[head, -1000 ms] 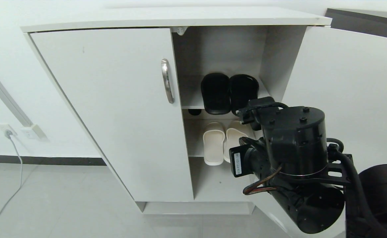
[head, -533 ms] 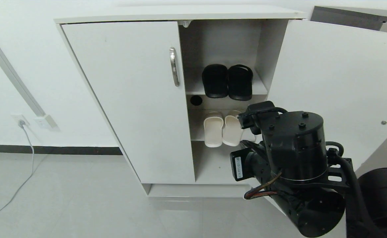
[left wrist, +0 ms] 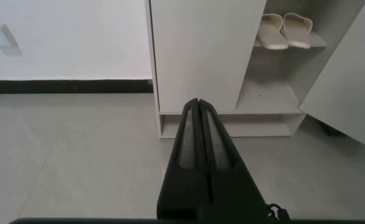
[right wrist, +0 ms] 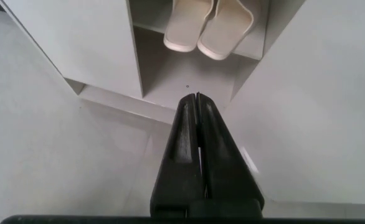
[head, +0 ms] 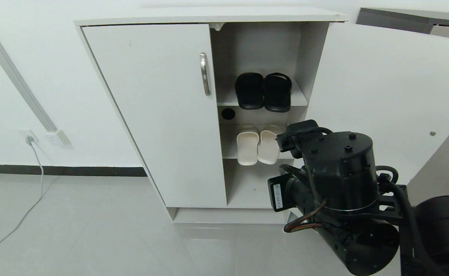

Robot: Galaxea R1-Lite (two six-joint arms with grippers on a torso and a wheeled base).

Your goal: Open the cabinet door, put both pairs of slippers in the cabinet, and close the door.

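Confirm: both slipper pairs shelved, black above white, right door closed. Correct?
No. The right door stands wide open, as the head view shows. The rest holds: the black slippers sit on the shelf above the white slippers.

1 cabinet [head: 209, 15] w/ 2 doors [head: 151, 107]; 2 black slippers [head: 249, 90], 2 white slippers [head: 247, 147].

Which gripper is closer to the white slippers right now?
Right. The right gripper, shut, sits close in front of the cabinet, below the white slippers. The left gripper, also shut, is farther back over the floor.
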